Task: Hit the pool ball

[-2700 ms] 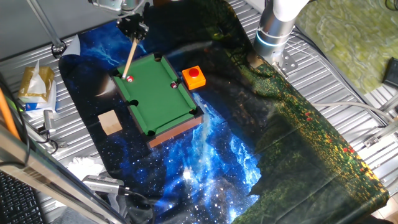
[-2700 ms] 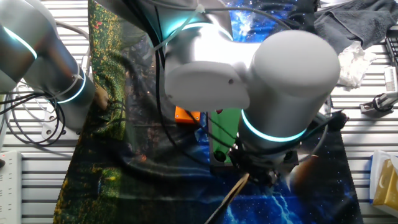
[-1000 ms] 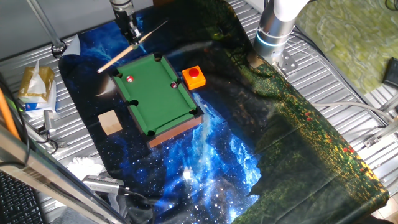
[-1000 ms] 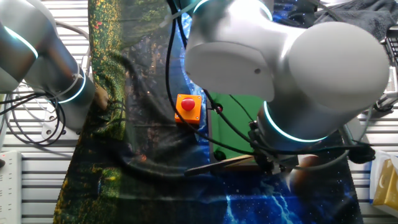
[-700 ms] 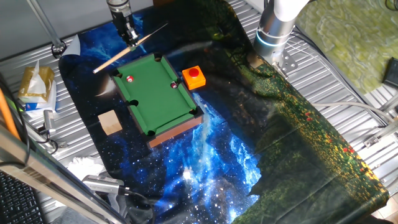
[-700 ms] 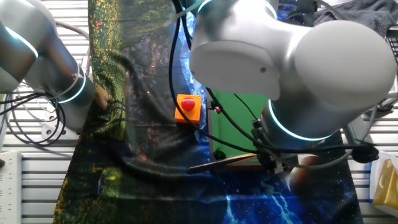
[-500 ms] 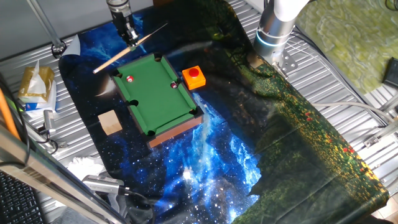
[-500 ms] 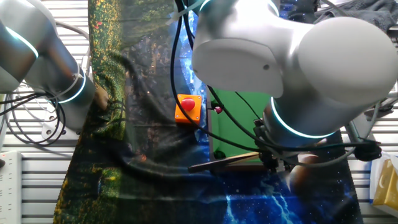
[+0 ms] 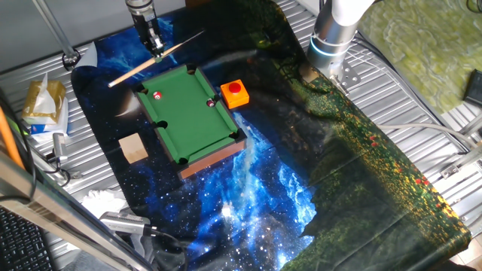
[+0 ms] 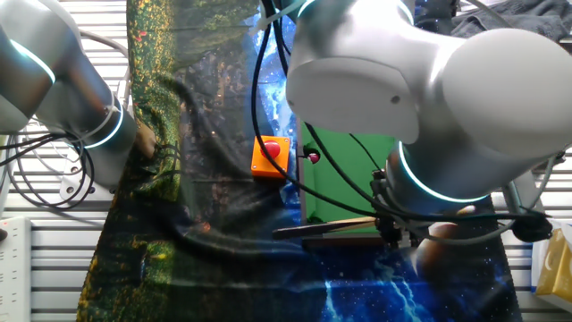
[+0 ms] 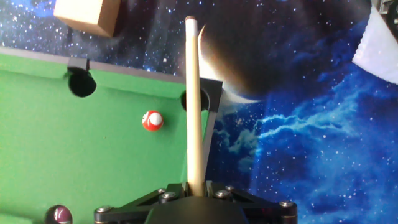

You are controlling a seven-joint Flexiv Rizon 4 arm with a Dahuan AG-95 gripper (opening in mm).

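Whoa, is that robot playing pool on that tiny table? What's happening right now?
Pretty much. The robot arm's claw holds a little wooden cue stick level, above the far end of a miniature green pool table. The bright red pool ball sits on the felt near a corner pocket, and a darker maroon ball lies further along. The cue isn't touching either ball at this moment.

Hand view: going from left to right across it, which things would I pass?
Maroon ball → wooden block → pool ball → cue stick held in the gripper → white cloth at the far right edge.
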